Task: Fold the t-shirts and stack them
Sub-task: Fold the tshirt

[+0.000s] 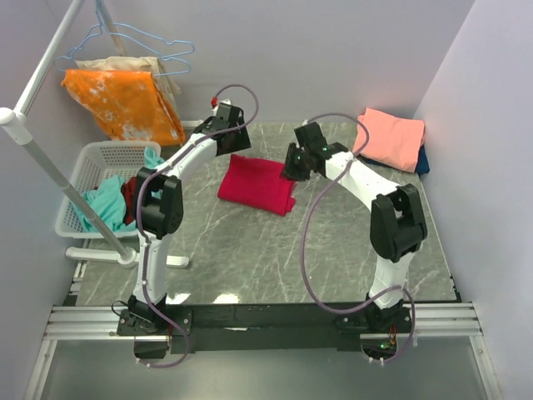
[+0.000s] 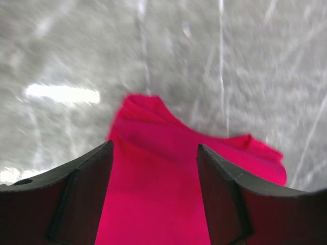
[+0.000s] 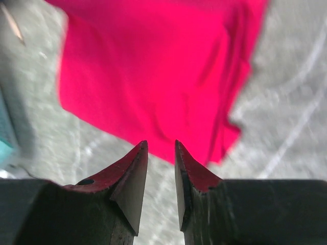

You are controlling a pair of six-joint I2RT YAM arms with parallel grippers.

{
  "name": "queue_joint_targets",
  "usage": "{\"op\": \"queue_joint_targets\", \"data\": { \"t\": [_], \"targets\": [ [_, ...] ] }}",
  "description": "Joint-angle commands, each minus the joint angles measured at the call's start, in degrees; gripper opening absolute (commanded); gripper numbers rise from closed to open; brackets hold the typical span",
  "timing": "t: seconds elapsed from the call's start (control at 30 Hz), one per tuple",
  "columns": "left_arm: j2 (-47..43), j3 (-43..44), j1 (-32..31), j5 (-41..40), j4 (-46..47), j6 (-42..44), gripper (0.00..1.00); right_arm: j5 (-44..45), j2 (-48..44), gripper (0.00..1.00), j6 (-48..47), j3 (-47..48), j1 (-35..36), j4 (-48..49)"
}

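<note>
Left fingers stand wide apart and empty, over the folded red tee's 11 o'clock edge. Right fingers are narrowly apart, empty, at its 2 o'clock. The tee lies mid-surface.

The top camera looked down from above and behind the arm bases, facing the tabletop's far edge, distant enough to take in the whole tabletop and both arms. The left wrist camera sat just behind the left end effector near the far edge, looking down past its fingers, very close to the red tee. The right wrist camera looked past the right end effector, facing down and toward the far edge, equally close. All three views shared that tee and the marbled tabletop around it.
</note>
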Motion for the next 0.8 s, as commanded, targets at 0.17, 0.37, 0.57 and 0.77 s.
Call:
{"op": "queue_joint_targets", "data": {
  "t": [0.17,0.37,0.57,0.77],
  "targets": [
    [0.4,0.1,-1.0,3.3,-2.7,0.1,0.63,-0.3,12.9,0.31,-0.1,16.7,-2.8,-3.4],
    [1.6,1.6,-1.1,2.6,-4.0,0.3,0.51,-1.2,16.4,0.26,-0.3,20.5,-3.6,-4.2],
    [1.7,-1.7,-1.3,2.9,-3.9,-0.1,0.35,-2.0,17.0,0.24,0.1,18.8,-4.1,-3.3],
    [0.4,-5.7,-1.5,3.5,-2.4,-0.1,0.34,-2.4,15.8,0.24,0.5,16.6,-4.1,-2.4]
  ]
}}
